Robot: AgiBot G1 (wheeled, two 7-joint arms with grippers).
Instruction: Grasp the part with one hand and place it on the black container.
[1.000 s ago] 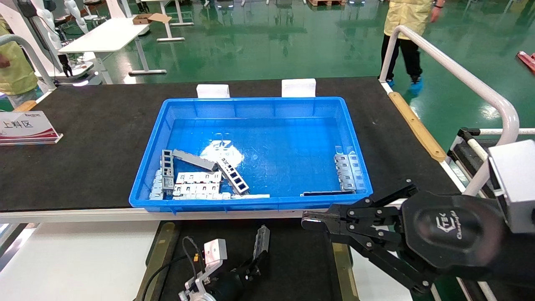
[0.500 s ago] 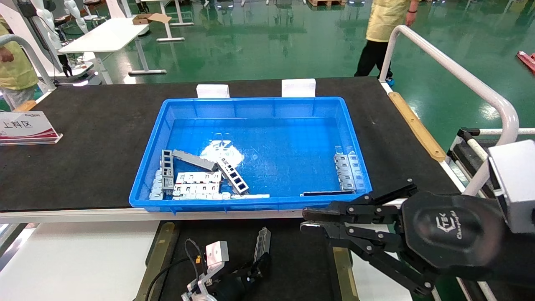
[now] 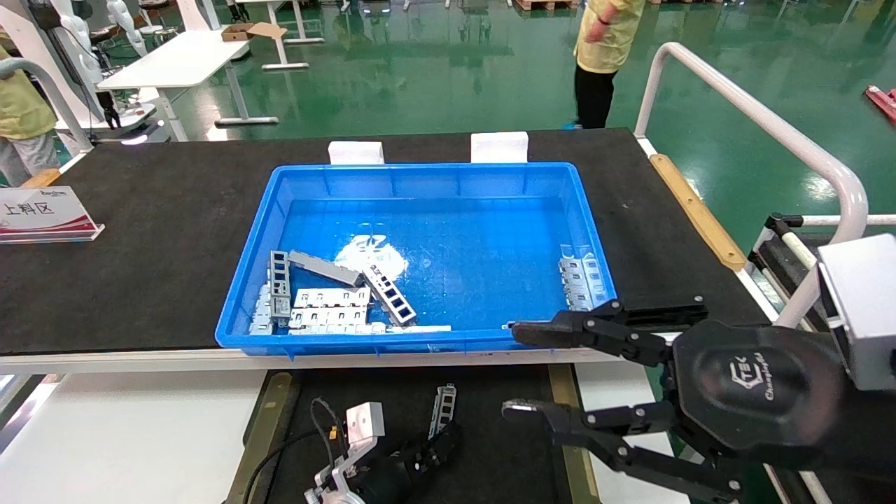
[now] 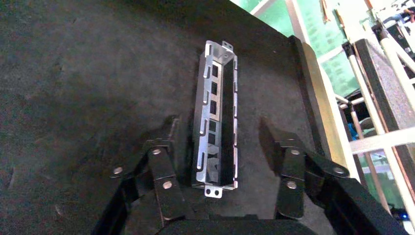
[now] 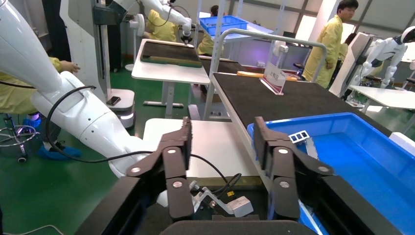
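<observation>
Two grippers were seen, and both were spread apart with nothing held. A blue crate (image 3: 420, 203) was placed on the black table mat (image 3: 140, 231), and several metal pieces (image 3: 329, 301) were left inside it, near its front wall. In front of the crate, the black container (image 3: 497, 434) was found, with a brass-coloured strip (image 3: 262, 427) at its side. The right gripper (image 3: 514, 367) was held over the near right corner of the crate. The left gripper (image 4: 220, 142) was kept low over the container, its fingers (image 4: 164, 171) standing on both sides of the part (image 4: 218, 112) without touching it. The part was lying on the container, so the placing was judged as done; only the withdrawal of the arm was left
</observation>
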